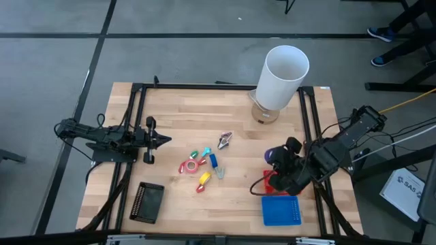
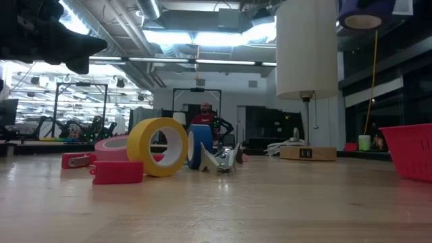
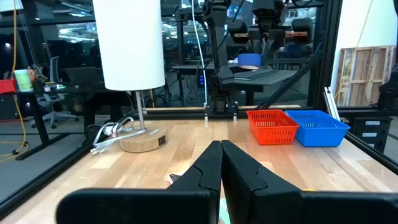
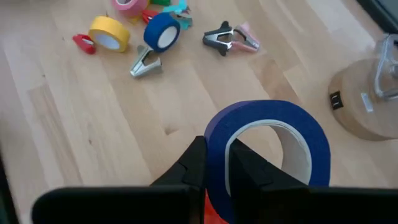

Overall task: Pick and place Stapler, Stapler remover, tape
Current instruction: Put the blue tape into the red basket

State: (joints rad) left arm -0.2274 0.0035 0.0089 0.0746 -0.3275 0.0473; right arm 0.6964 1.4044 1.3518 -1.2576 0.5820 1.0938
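From above, the right gripper (image 1: pixel 278 162) hangs over the red plastic basket (image 1: pixel 270 182) at the table's right edge, its arm reaching in from the right; the left gripper (image 1: pixel 162 140), fingers pressed together, points rightward from the left side. In the right wrist view, the two fingers are clamped across the wall of a large blue tape roll (image 4: pixel 267 146) held on edge, while a small yellow tape roll (image 4: pixel 109 33) and a small blue tape roll (image 4: pixel 161 31) lie at mid-table.

Legible text is appearing in one place only: a white sheet (image 1: pixel 403 188) lying on the floor beyond the table's right edge in the high view is showing letters reading roughly "SAS", with the rest too small to read. No other label, brand, number or sign is proving readable.
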